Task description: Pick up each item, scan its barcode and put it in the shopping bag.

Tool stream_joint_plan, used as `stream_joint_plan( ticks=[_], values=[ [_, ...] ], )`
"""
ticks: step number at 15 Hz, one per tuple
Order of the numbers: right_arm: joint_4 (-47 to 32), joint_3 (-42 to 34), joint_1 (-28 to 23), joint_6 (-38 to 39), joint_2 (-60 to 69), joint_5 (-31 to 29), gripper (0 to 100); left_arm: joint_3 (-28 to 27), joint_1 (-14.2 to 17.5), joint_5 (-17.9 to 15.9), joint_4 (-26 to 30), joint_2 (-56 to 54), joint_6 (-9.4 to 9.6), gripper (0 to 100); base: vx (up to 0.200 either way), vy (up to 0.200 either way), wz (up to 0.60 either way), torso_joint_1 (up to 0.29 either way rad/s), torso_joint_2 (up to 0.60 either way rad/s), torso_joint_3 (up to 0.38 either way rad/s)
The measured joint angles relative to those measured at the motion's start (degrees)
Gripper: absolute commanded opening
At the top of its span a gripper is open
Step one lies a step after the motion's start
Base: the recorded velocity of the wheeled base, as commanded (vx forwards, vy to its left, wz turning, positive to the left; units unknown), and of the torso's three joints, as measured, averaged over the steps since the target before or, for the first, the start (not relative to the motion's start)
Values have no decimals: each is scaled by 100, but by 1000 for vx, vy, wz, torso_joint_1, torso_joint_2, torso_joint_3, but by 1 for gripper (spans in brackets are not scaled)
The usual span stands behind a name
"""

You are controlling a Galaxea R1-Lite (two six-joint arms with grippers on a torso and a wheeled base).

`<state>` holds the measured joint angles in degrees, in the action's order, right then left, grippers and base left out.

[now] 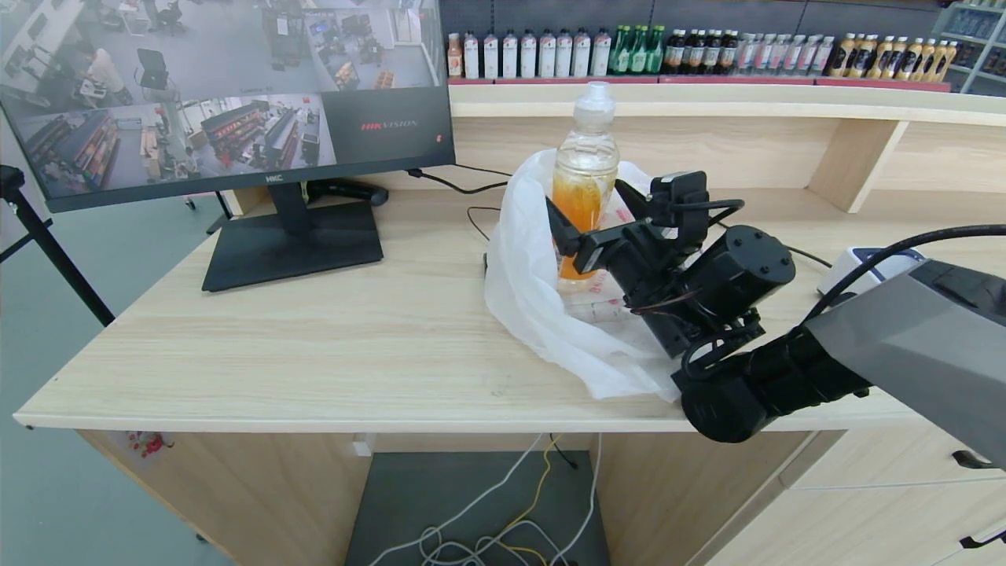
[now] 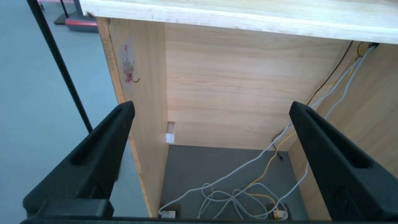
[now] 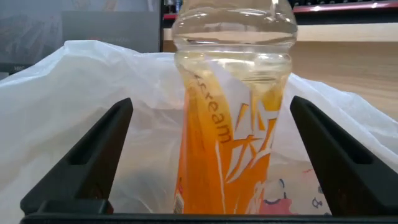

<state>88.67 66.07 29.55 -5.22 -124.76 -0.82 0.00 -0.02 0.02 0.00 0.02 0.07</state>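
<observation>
Bottle (image 1: pixel 585 169) upright in bag (image 1: pixel 526 299); right gripper (image 1: pixel 593 224) spread around it.
You will find the bottle standing inside the white bag on the counter (image 1: pixel 314 346), right of the monitor (image 1: pixel 228 86). Your right gripper straddles it, fingers apart, a gap at each side. Your left gripper (image 2: pixel 211 162) sits below counter level on the near side, fingers wide apart, facing the cables (image 2: pixel 236 193).

The right gripper (image 3: pixel 211 102) sits forward, fingers spread; the left gripper (image 2: pixel 211 106) low, likewise.
</observation>
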Motion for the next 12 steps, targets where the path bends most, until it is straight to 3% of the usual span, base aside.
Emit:
stream_joint_plan(
  ticks=[5, 12],
  values=[
    [118, -1042, 60, 0, 952, -7, 100, 0, -2, 0, 0, 0, -2, 100, 0, 0, 0, 0, 0, 0],
    [129, -3479, 63, -22, 2738, 17, 100, 0, -2, -2, -2, 0, 0, 100, 0, 0, 0, 0, 0, 0]
  ],
)
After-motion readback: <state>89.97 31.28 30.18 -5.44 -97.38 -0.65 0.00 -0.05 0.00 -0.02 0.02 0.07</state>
